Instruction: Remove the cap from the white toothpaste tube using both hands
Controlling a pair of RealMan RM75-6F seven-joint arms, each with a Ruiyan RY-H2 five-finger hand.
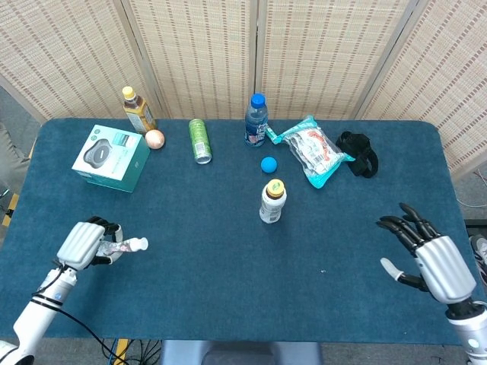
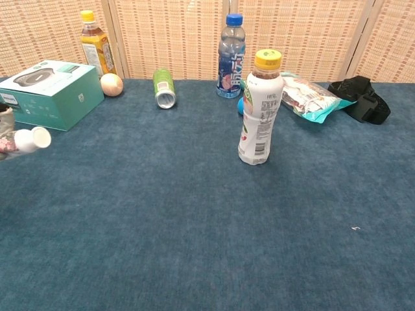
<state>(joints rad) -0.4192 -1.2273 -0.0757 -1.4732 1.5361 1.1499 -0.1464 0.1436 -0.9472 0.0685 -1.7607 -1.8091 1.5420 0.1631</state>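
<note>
My left hand [image 1: 87, 242] grips the white toothpaste tube [image 1: 125, 246] at the front left, lifted off the table, with the white cap [image 1: 141, 244] pointing right. In the chest view the tube's cap [image 2: 39, 138] shows at the left edge, with only a sliver of the left hand [image 2: 5, 126] behind it. My right hand [image 1: 428, 261] hovers at the front right with its fingers spread and nothing in it. It is far from the tube and does not show in the chest view.
On the blue table [image 1: 205, 304] a white drink bottle with a yellow cap [image 1: 272, 201] stands mid-table. At the back are a teal box [image 1: 111, 157], tea bottle [image 1: 137, 110], egg [image 1: 154, 139], green can [image 1: 199, 141], blue bottle [image 1: 256, 121], blue ball [image 1: 268, 164], snack bag [image 1: 313, 153] and black strap [image 1: 358, 153].
</note>
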